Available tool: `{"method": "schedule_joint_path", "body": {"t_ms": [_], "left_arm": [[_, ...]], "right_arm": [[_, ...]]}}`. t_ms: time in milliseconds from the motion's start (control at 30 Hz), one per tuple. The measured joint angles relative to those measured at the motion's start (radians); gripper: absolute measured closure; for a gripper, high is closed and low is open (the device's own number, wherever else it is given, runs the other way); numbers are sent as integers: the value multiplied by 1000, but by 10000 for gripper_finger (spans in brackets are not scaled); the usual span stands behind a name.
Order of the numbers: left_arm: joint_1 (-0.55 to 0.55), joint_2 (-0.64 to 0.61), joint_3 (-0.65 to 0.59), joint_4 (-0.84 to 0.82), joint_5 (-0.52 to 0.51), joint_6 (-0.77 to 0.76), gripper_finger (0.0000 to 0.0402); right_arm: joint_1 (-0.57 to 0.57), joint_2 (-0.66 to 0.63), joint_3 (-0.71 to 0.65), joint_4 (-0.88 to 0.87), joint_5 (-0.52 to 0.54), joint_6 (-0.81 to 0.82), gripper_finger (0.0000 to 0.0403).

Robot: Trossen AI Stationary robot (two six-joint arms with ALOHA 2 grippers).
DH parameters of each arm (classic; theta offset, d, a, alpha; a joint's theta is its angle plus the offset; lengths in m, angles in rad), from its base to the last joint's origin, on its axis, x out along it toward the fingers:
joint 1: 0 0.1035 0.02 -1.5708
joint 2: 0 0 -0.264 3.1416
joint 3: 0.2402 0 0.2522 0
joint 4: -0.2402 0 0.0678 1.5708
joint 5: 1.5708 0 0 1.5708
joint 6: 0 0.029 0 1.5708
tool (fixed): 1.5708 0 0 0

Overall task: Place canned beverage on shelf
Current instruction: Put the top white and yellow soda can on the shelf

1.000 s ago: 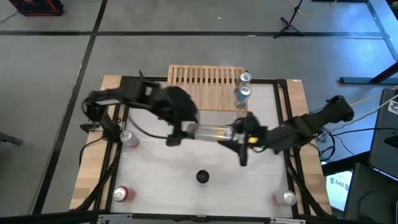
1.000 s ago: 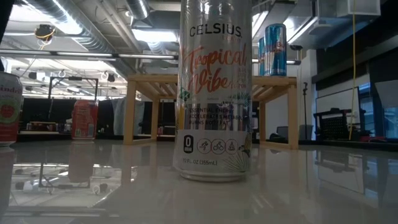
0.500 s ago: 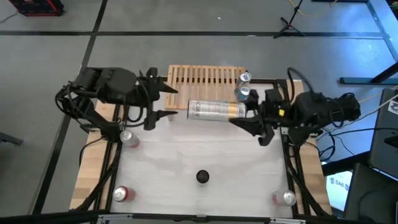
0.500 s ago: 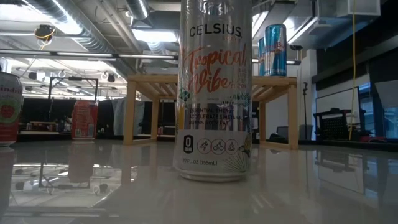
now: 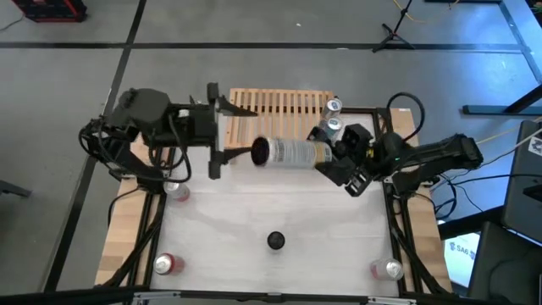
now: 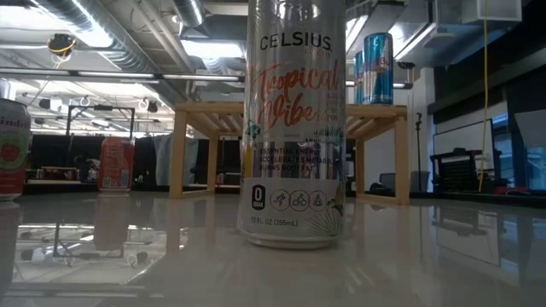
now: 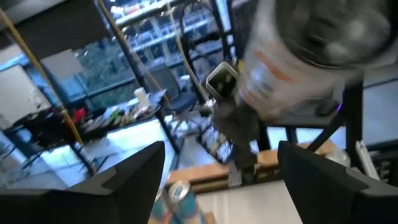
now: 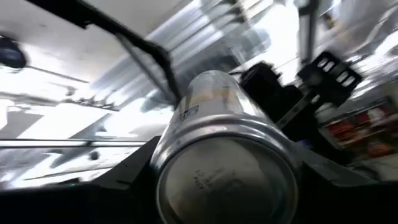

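The white surface point(image 5: 254, 216) sits in a black frame on a grey floor; the low view looks across it into a room of ceiling ducts and strip lights. The shelf point(image 5: 281, 108) stands at its far edge, two blue cans point(image 5: 330, 119) on its right end. Just in front of the shelf, the right claw point(image 5: 332, 159) grips a silver can point(image 5: 292, 152) held sideways above the surface. The left claw point(image 5: 213, 127) hangs open at the shelf's left end, clear of the can. A tall can point(image 6: 295, 128) stands on the bare middle, well before the shelf; three more cans point(image 5: 176, 187) stand near the surface's side edges.
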Motion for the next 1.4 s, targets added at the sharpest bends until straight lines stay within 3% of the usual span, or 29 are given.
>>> {"method": "schedule_joint_path", "body": {"t_ms": [200, 667, 900, 1100, 1400], "left_arm": [[2, 35, -1, 114, 44, 12, 99], [4, 65, 0, 241, 116, -43, 99], [2, 81, 0, 340, -2, -69, 99], [13, 118, 0, 431, -32, -105, 99], [24, 129, 0, 414, -50, -116, 100]], "right_arm": [[-18, 67, 4, 108, -33, 36, 171], [-88, 70, 4, 213, -28, 35, 171], [-98, 71, 4, 179, -30, -8, 171], [-98, 77, 2, 140, -7, -102, 171], [-97, 75, 2, 196, -2, -149, 171]]}}
